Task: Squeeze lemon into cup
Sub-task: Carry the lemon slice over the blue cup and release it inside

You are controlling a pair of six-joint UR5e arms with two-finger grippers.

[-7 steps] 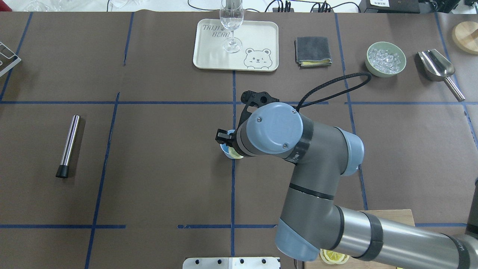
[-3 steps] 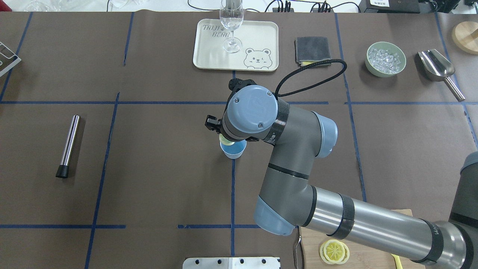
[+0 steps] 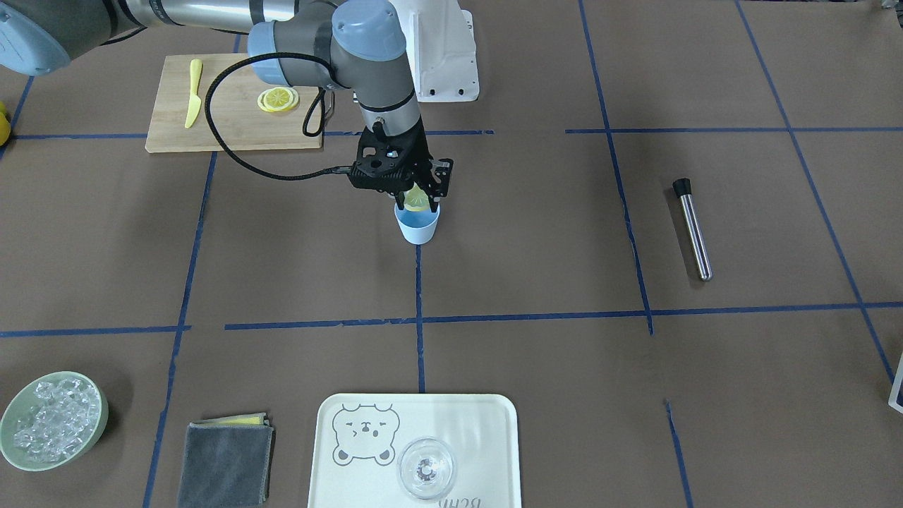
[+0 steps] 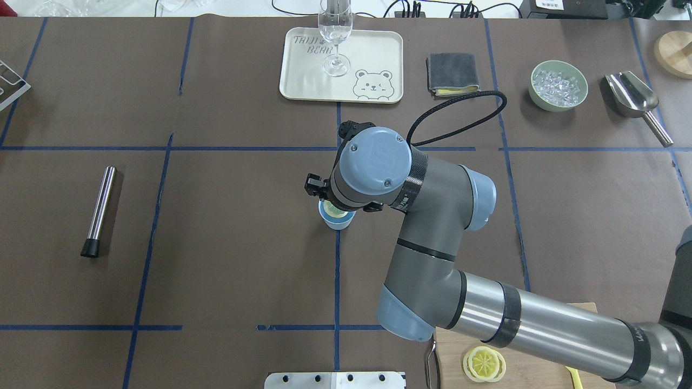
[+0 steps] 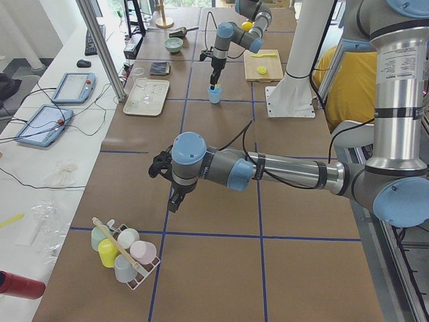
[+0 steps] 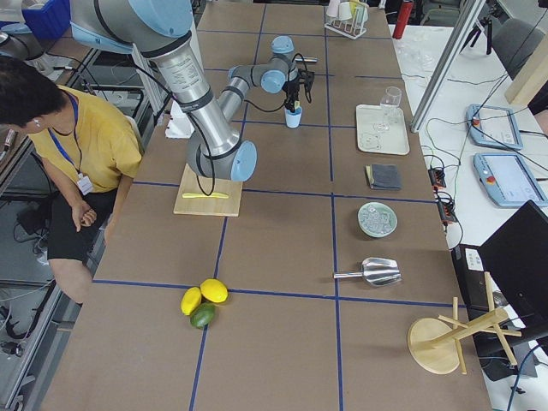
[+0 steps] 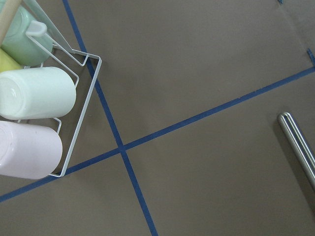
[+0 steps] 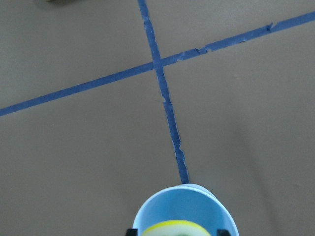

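My right gripper is shut on the lemon, a thin yellow slice held on edge. It hangs just above the mouth of the light-blue cup, which stands on the blue centre line. From overhead the wrist hides only part of the cup; the lemon peeks out over its far rim. The right wrist view shows the cup below with the lemon over it. My left gripper shows only in the exterior left view, over bare table; I cannot tell its state.
A wooden board near the robot's base carries more lemon slices and a yellow knife. A steel muddler lies apart. A tray with a clear glass, a grey cloth and an ice bowl line the far side.
The right wrist swung left and away, then eased back a little toward the cup. The lemon stayed gripped and now sits more squarely over the cup's mouth.
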